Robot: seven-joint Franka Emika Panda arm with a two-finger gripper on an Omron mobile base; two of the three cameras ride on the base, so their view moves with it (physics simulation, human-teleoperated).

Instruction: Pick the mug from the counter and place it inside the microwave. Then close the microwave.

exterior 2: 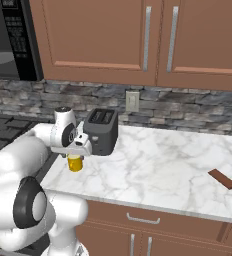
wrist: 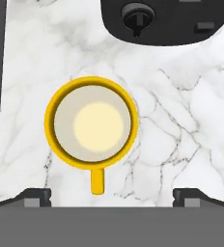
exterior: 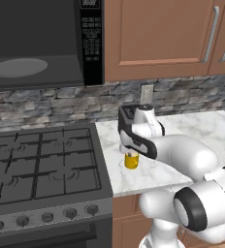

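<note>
The white marble-look worktop (wrist: 181,120) is carrying the dark grey two-slot toaster (exterior 2: 101,131). Near the toaster, the small bright yellow cylindrical mug (wrist: 91,125) is standing upright. Directly above the mug, the pincer (wrist: 112,197) is hovering, jaws spread wide, gripping nothing.

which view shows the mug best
The hand view: it looks straight down into the mug, showing its whole rim and handle. In both base views the gripper above hides its top, leaving the lower yellow body visible.
</note>
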